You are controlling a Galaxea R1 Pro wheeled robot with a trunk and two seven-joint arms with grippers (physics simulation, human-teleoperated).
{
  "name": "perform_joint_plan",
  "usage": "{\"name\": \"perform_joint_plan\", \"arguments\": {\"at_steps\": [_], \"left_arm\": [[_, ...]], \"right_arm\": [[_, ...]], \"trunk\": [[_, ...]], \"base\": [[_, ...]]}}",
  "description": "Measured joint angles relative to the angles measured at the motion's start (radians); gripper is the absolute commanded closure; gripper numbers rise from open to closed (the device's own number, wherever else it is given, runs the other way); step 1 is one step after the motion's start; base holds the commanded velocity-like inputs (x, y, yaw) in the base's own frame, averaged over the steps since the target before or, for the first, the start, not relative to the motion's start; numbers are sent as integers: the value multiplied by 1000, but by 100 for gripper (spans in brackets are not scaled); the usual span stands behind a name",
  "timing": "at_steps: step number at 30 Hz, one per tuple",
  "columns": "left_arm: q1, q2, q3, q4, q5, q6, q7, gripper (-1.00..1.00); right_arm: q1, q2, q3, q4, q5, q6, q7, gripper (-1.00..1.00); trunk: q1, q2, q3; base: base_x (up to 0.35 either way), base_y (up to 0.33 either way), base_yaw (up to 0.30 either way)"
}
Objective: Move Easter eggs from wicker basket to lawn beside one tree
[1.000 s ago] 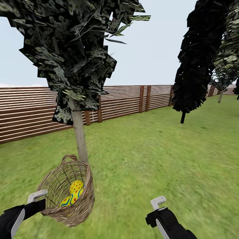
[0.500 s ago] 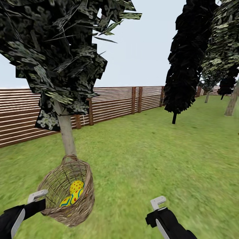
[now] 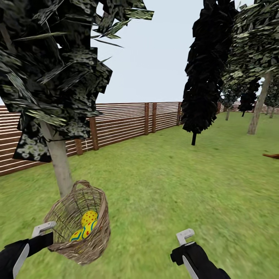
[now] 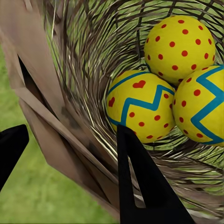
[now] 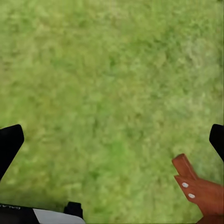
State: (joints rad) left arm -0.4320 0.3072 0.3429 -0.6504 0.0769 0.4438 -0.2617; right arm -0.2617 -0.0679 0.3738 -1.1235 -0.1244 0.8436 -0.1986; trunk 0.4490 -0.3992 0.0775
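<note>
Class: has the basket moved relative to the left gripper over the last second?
No. The basket sits identically beside the left gripper; the scenery's leftward slide is camera motion.

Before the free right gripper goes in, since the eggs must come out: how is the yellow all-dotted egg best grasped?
Come in through the brown wicker basket's open mouth. The yellow red-dotted egg lies uppermost in the head view; close the right gripper's fingers across its round middle.

No text, label, brand or number is showing except partial lettering at the right wrist view's bottom left; the Easter eggs (image 4: 140, 109) are carrying only painted dots, hearts and zigzag bands, no letters.
</note>
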Motion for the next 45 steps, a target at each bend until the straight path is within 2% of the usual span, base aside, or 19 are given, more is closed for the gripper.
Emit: {"name": "perform_joint_plan", "arguments": {"at_steps": [4, 16, 24, 33, 35, 38, 39, 45], "left_arm": [[0, 0, 0, 0, -5, -1, 1, 100], [0, -8, 0, 1, -2, 0, 0, 100], [0, -9, 0, 0, -3, 0, 0, 100], [0, -10, -2, 1, -2, 3, -1, 100], [0, -13, -2, 1, -1, 2, -2, 100], [0, -14, -2, 1, -3, 3, -1, 100], [0, -16, -2, 2, -4, 4, -1, 100], [-1, -19, -3, 2, -2, 4, 0, 100]], "right_arm": [[0, 1, 0, 0, 0, 0, 1, -100], [0, 3, 0, 0, 0, 0, 0, -100], [0, 3, 0, 0, 0, -1, 1, -100], [0, -5, -3, 0, -1, -1, 2, -100], [0, 1, -68, 1, 0, 0, 4, -100], [0, -3, -90, 0, -1, 0, 6, -100], [0, -3, -112, 0, -1, 0, 6, -100], [0, 2, -120, 0, -1, 0, 6, -100]], "trunk": [[0, 0, 0], [0, 0, 0], [0, 0, 0], [0, 0, 3], [0, 0, 4], [0, 0, 5], [0, 0, 5], [0, 0, 7]], "base": [[334, 0, -110], [334, 0, -297], [334, 0, -55], [334, 0, -293], [334, 0, -298], [334, 0, -298], [335, 0, -298], [335, 0, -293]]}}
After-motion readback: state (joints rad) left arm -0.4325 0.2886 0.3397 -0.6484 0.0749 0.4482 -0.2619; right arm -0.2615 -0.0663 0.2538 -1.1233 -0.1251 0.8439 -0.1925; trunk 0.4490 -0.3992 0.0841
